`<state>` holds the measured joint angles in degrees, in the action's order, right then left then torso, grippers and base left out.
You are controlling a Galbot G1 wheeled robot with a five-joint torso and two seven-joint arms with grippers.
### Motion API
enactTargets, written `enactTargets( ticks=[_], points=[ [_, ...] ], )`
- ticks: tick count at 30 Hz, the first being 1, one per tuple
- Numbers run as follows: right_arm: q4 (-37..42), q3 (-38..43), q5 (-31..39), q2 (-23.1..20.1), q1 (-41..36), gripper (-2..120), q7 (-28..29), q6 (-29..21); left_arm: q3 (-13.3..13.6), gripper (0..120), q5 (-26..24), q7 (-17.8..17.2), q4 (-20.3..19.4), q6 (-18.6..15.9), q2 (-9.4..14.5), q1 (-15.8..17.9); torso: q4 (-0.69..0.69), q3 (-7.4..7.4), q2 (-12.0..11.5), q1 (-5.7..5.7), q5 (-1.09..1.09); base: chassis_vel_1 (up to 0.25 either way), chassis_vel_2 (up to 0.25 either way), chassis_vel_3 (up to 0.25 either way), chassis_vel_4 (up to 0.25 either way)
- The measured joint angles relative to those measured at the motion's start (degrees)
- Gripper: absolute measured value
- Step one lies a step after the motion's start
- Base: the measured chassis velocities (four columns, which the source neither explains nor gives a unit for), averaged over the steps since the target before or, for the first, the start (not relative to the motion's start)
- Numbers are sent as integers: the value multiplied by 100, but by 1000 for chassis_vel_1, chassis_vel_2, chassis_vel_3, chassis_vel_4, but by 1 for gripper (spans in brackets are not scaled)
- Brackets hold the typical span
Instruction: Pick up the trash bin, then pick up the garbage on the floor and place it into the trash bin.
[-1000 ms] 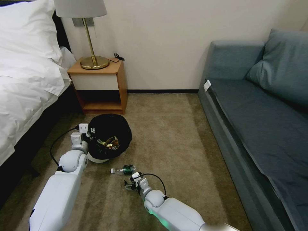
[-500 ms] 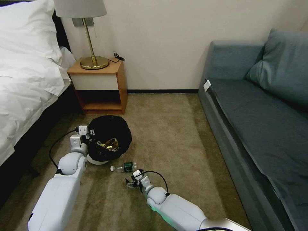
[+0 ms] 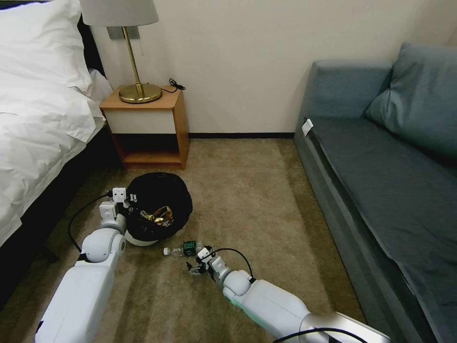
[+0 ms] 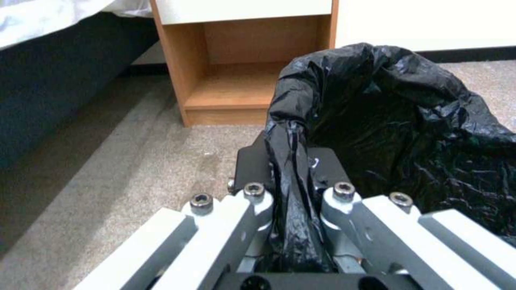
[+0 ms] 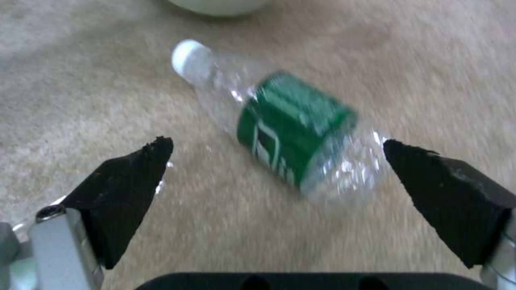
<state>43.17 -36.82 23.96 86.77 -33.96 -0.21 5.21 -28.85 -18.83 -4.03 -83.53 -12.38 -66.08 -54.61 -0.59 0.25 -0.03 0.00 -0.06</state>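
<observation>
On the tan carpet (image 3: 247,190) in front of the wooden nightstand (image 3: 147,126), the trash bin (image 3: 159,205) hangs tilted from the left gripper (image 3: 128,199), its white base showing below the glossy black bag liner (image 4: 408,133). The left wrist view shows that gripper's fingers (image 4: 252,193) pinched tight on the bin's rim, with a fold of the liner bunched between them. Inside the bin lies a yellow-brown snack packet (image 3: 159,215). Just beside the bin's base, toward the robot, the clear plastic bottle (image 3: 183,248) lies on its side on the carpet, its white cap pointing to the robot's left and its green label around the middle. The right gripper (image 3: 196,270) hovers low over the carpet just short of the bottle, on the robot's side of it. From the right wrist view the bottle (image 5: 279,129) lies ahead of the 2 black fingertips (image 5: 134,173), which stand wide apart and touch nothing; the bottle's clear lower end comes close to 1 tip. A brass lamp (image 3: 138,71) stands on the nightstand, a bed (image 3: 38,119) with white linen lies to the robot's left, and a blue-grey sofa (image 3: 390,157) lines the right.
</observation>
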Motion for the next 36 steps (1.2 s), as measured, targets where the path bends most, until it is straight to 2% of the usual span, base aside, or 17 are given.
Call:
enactTargets(
  ticks=[5,7,8,11,13,19,21,29,36],
  points=[
    [-236,-131,-232,19,201,100,-493,277,-88,6,20,17,-39,7,-60,-92,-1,0,0,0,0,0,0,0,0],
    [-513,-184,-344,59,354,100,-976,487,-182,6,57,46,-43,34,-100,-147,-2,0,0,0,-1,0,0,0,0],
    [-513,-184,-344,59,354,100,-976,487,-182,6,57,46,-43,34,-100,-147,-2,0,0,0,-1,0,0,0,0],
    [-1165,-129,-624,391,525,100,-1481,871,-257,6,85,67,-68,51,-103,-241,1,0,-1,0,-1,0,0,0,0],
    [-1450,-38,-819,518,587,100,-1607,1024,-280,6,86,78,-85,53,-97,-268,4,0,0,0,3,0,0,0,0],
    [-1964,135,-1132,552,708,100,-1653,1162,-329,6,86,75,-111,58,-80,-281,-3,1,0,0,0,0,0,0,0],
    [-2324,342,-1447,550,793,100,-1694,1259,-351,6,76,73,-134,58,-74,-281,-4,0,0,0,-3,0,0,0,0],
    [-2406,435,-1517,546,895,100,-1667,1253,-428,6,68,80,-214,62,-59,-379,1,0,0,0,0,0,0,0,0],
    [-2297,423,-1496,543,1005,100,-1602,1275,-439,6,92,83,-270,70,-92,-431,-1,0,0,0,0,0,0,0,0]
  ],
)
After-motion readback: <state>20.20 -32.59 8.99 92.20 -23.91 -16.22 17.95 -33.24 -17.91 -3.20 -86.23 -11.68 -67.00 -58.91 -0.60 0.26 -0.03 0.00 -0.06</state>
